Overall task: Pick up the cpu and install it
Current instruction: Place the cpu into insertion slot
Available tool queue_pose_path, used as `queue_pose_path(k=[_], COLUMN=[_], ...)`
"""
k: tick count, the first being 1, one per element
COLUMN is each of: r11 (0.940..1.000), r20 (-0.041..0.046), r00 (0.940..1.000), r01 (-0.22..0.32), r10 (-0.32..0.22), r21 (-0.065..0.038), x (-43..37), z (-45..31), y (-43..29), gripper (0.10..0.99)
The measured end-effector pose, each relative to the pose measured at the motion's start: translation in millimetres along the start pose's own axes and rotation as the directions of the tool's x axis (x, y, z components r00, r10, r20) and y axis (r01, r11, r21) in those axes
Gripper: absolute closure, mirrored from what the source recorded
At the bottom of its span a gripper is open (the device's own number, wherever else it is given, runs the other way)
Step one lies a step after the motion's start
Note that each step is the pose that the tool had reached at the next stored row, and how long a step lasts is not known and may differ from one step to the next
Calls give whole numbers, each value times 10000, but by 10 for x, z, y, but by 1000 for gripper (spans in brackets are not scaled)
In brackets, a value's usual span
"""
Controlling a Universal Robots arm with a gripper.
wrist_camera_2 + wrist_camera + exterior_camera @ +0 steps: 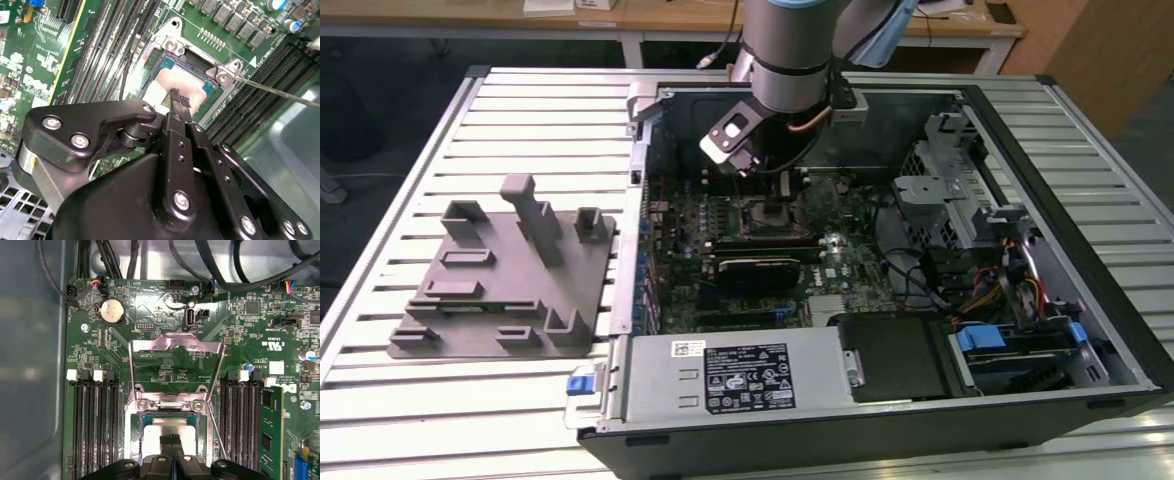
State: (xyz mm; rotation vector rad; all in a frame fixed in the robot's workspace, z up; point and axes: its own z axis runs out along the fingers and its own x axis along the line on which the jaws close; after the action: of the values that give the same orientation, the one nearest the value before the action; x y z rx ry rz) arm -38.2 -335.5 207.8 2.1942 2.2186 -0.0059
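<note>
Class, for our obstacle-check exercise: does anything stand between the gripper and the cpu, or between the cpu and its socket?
Nothing visible does. The cpu lies in the socket, the metal frame is swung open off it, and the gripper, its fingertips closed, hangs just over its silver top.

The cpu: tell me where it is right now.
In both wrist views the cpu lies on the motherboard inside the metal socket frame, between the two banks of memory slots, with the gripper right over its silver top.
</note>
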Motion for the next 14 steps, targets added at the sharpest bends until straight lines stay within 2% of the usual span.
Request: queue_pose_path(k=[11, 14], r11=[10000, 10000], r20=[4, 2], r00=[10000, 10000], r01=[-1, -1], r10=[1, 1], r21=[-40, -50], x=[-6, -7], z=[-318, -371], y=[4, 5], gripper=[980, 980])
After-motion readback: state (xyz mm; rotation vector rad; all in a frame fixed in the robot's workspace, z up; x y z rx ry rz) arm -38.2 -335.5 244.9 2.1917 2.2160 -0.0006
